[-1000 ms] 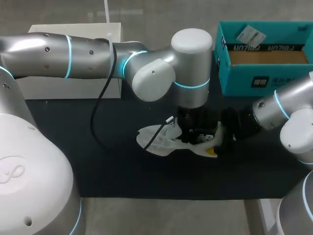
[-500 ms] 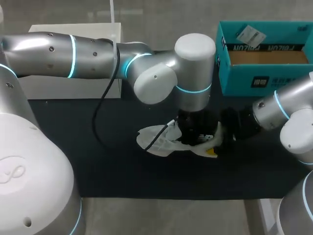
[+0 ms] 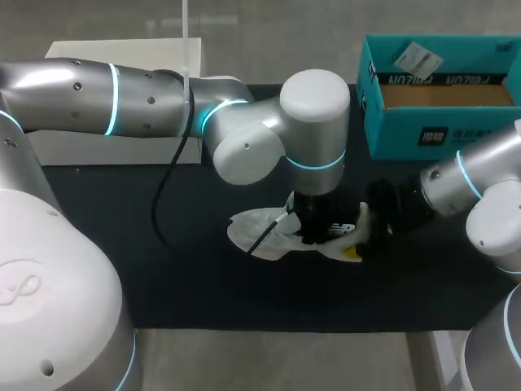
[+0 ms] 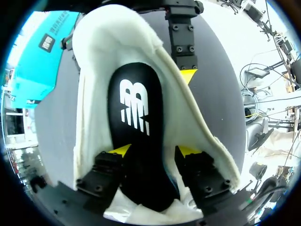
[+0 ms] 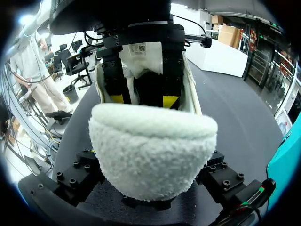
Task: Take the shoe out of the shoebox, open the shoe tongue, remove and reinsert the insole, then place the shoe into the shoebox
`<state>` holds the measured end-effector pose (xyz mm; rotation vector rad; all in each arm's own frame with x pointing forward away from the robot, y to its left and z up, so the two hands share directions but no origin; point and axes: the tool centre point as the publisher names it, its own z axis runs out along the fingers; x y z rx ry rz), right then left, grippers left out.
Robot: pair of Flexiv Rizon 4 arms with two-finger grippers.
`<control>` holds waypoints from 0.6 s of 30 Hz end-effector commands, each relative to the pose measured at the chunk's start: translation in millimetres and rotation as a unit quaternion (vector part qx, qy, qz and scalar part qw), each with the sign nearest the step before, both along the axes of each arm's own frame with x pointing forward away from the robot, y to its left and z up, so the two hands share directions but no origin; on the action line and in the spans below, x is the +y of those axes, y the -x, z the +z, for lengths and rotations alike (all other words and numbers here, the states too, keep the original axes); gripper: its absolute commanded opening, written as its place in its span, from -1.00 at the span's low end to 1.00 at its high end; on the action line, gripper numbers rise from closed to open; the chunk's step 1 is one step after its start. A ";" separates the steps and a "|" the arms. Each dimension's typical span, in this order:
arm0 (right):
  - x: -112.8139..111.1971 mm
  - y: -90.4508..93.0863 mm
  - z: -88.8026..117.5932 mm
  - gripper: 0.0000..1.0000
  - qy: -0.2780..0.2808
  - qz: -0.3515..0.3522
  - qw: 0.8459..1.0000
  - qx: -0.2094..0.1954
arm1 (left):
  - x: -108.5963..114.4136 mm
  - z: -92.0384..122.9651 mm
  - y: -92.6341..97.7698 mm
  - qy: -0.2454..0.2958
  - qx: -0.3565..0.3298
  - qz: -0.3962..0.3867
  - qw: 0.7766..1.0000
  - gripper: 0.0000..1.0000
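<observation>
Item: one shoe (image 3: 260,232), pale and fleecy, with the task judged partly done. Head view: the shoe lay out of the box on the dark table (image 3: 203,285), about midway between the near and far edges and a little toward the right edge. The teal shoebox (image 3: 407,134) stood at the far right corner with nothing visible inside. The left gripper (image 3: 313,232) pointed straight down into the shoe's mouth, and the right gripper (image 3: 358,232) met the shoe's right-hand end from the side. Removal from the box therefore counted as complete, and the return to the box was not yet done. Left wrist view: the shoe's fleece walls (image 4: 94,94) were spread wide and the black insole (image 4: 136,108), bearing a white mark, lay flat along the inside. The left gripper's yellow-tipped fingers (image 4: 120,150) pressed against the insole's near end from both sides, so it appeared clamped on the insole. Whether the insole was on its way out or being seated again could not be told, so the insole step was judged in hand. Right wrist view: the shoe's rounded, woolly end filled the space between the right gripper's fingers (image 5: 221,181), which bore on it from both sides and held it steady. Its yellow tips were hidden behind the fleece. Beyond that end, the left gripper stood inside the opening.
</observation>
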<state>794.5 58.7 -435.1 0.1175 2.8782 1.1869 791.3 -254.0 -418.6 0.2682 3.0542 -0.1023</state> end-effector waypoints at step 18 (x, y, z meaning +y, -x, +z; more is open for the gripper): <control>0.5 -1.5 -4.7 -1.00 0.001 -0.002 1.000 0.000 | 2.3 -37.9 -15.6 0.017 -0.037 0.049 0.998 -0.80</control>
